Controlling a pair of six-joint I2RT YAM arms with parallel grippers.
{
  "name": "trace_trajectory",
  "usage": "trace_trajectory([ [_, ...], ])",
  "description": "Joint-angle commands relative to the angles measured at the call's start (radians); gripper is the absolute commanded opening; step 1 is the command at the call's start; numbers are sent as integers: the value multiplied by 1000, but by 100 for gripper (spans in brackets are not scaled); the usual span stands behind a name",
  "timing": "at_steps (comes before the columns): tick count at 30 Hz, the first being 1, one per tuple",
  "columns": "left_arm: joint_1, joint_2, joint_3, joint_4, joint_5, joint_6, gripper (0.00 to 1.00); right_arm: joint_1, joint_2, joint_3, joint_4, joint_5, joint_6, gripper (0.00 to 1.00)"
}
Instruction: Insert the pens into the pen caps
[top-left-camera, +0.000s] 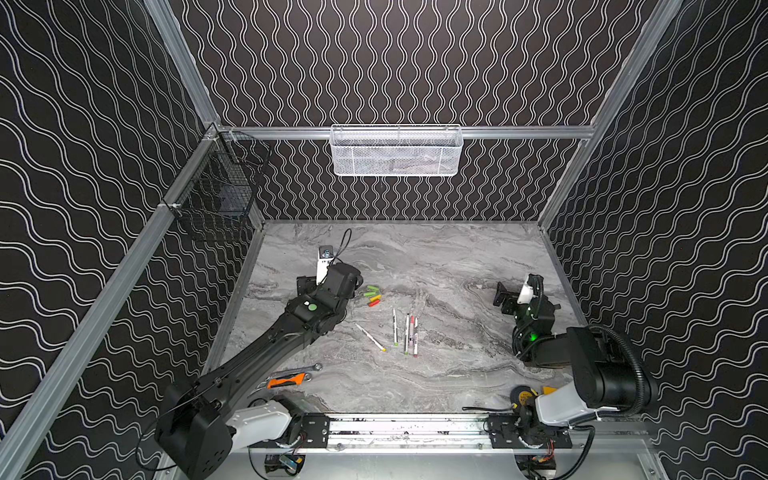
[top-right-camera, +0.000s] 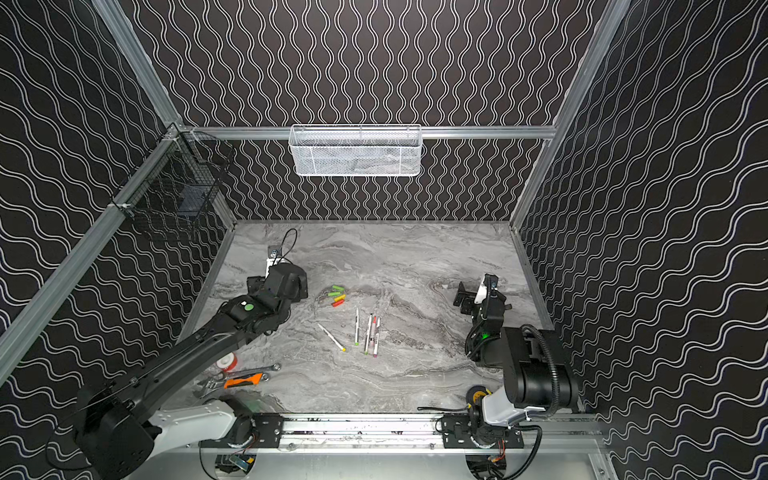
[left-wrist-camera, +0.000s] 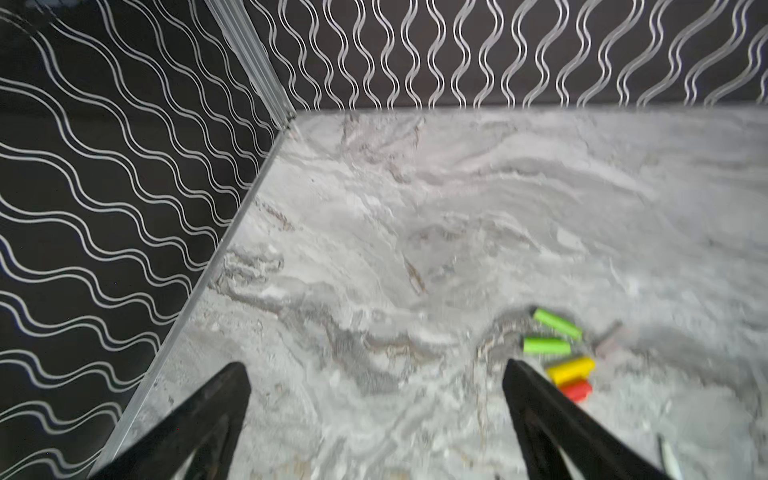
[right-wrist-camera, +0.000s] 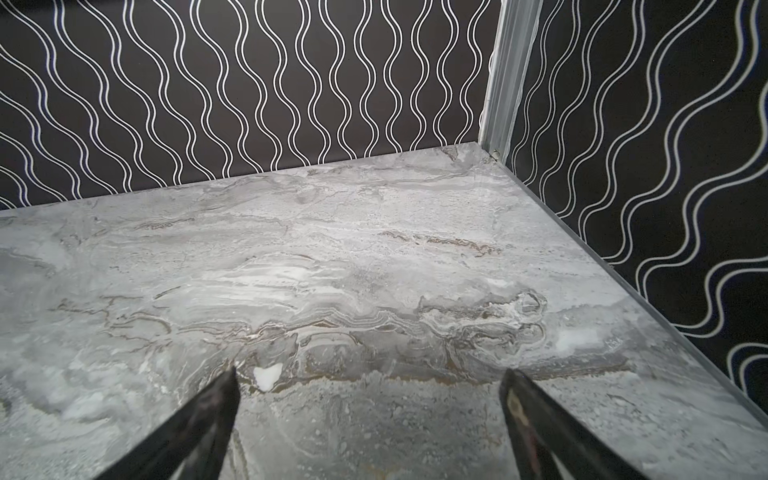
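Note:
Several white-barrelled pens (top-left-camera: 405, 334) (top-right-camera: 369, 334) lie on the marble table mid-centre, with one more pen (top-left-camera: 370, 337) angled to their left. The pen caps (top-left-camera: 372, 295) (top-right-camera: 337, 295), two green, one yellow and one red, lie in a small cluster behind them. In the left wrist view the caps (left-wrist-camera: 557, 353) sit just beside one fingertip, outside the jaws. My left gripper (left-wrist-camera: 374, 370) (top-left-camera: 306, 286) stands open and empty, left of the caps. My right gripper (right-wrist-camera: 372, 374) (top-left-camera: 505, 299) is open and empty over bare table at the far right.
A silver wrench (top-left-camera: 301, 369) and an orange-handled tool (top-left-camera: 286, 380) lie front left by the left arm. A tape roll (top-right-camera: 227, 361) lies near them. A yellow-black tape measure (top-left-camera: 524, 395) sits front right. A white mesh basket (top-left-camera: 395, 151) and a black wire basket (top-left-camera: 220, 187) hang on the walls.

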Motion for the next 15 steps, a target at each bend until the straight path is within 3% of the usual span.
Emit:
trace_trajectory([
  [1,-4,-31,6,-100,99,-24,99,9,-18,14,11,10,-9,100],
  [5,-4,-73,14,-133,204,8,99,57,-98,185,-371,33,-49,100],
  [11,-6,-118,27,-157,432,100,99,194,-113,409,-715,-29,-39,100],
  [15,-4,-133,39,-154,607,212,99,342,-96,524,-894,12,-21,99],
])
